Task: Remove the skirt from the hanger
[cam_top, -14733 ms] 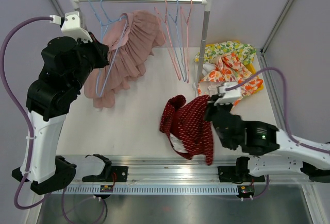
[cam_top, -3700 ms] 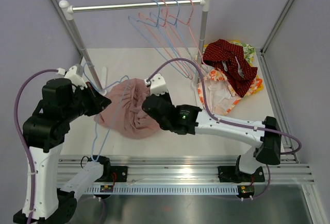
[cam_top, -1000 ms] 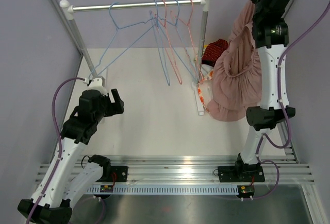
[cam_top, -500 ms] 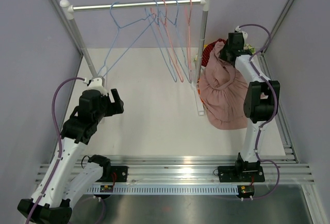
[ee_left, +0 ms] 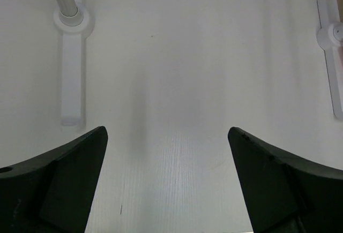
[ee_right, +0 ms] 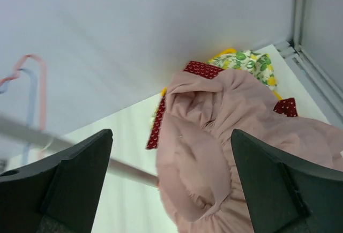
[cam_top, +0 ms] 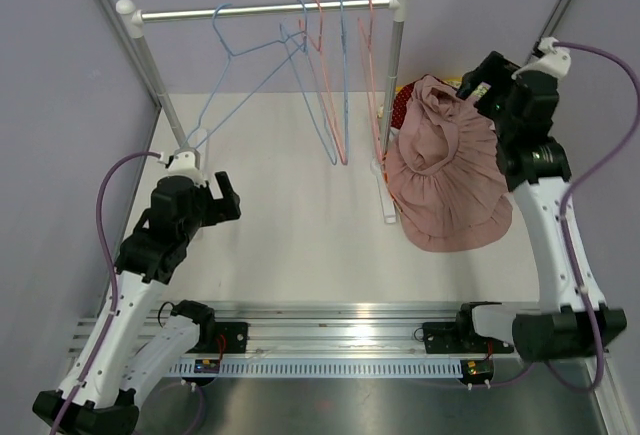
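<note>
From above, the pink skirt (cam_top: 450,180) lies in a loose heap on the white table (cam_top: 290,245), just right of the rack's right-hand post (cam_top: 395,85) and well apart from the hangers; it is off them entirely. The wire hangers (cam_top: 330,75), blue and pink, hang from the silver rail (cam_top: 265,8) and splay at different angles. The right gripper (cam_top: 480,85) is raised over the far end of the heap, while the left gripper (cam_top: 228,200) sits low over the table's left side.

The right wrist view shows what the overhead one barely does: under the skirt (ee_right: 214,136) lie a red dotted garment (ee_right: 201,69) and a green-and-yellow flowered one (ee_right: 249,64), both poking out at its far edge; it also shows the right gripper (ee_right: 171,132) with its jaws spread wide, the cloth seen between them but not pinched. A pink and a blue hanger hook (ee_right: 29,69) show at its left edge.

The left wrist view gives only plain tabletop, with the rack's two white feet (ee_left: 71,72) at either side; the left gripper (ee_left: 167,131) stands wide open over bare surface. The small tags on the boxes at the near rail (cam_top: 208,365) are too tiny to read.
</note>
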Tool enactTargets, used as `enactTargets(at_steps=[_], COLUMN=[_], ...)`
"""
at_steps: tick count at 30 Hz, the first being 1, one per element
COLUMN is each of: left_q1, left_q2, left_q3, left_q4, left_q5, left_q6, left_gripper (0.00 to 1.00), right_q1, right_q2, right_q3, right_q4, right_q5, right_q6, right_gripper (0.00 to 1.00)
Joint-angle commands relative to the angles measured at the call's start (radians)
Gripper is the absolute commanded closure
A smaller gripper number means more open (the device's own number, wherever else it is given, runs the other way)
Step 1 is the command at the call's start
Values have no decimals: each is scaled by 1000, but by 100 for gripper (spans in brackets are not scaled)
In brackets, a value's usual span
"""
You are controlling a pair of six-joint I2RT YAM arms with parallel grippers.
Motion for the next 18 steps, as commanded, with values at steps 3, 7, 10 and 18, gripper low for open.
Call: enactTargets(at_steps=[3, 7, 10, 18], left_q1=[-9, -10, -10, -12], left_q2=[-74, -204, -327, -453], left_q3=[25, 36, -16, -50], left_q4=[25, 10, 22, 62], left_q5=[-38, -48, -79, -95], left_q6=[8, 6, 18, 4], left_gripper=[1, 1, 1, 1], right_q1=[2, 2, 2, 2], right_q2=[-396, -765, -1035, -1258], right_q3=[-323, -635, -723, -731], right_q4=[-18, -47, -111, -234], right_q5=[-306, -439, -442, -439], right_q6=[166, 228, 246, 184], right_gripper=[1, 1, 0, 0])
